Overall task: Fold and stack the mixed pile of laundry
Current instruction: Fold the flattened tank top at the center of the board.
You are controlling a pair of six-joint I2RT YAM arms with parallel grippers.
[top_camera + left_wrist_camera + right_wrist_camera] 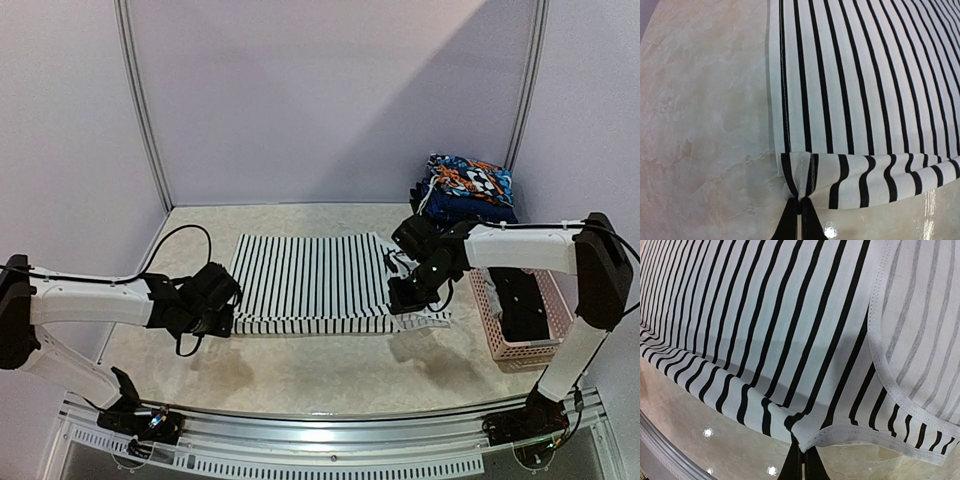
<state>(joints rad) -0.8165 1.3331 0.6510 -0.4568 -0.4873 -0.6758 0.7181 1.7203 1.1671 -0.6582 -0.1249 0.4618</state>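
Clenched on black-and-white striped garment (310, 280) at both near-hem corners with left pincer (800, 202) and right pincer (802, 450), holding hem taut across worktop (300, 375) centre, presumably for folding toward far edge.

Counts for you, quick: 1 striped garment (310, 280), black-and-white. 1 folded stack (468, 190) at back right: patterned piece on top, dark blue under; you get at least 2 layers, exact number unclear. 1 pink basket (522, 352). 1 black garment (520, 300) visible inside it. 2 arms. 2 tools: left tool (228, 320), right tool (397, 306). 1 table (300, 375). Garments you can tally separately: 4 minimum.
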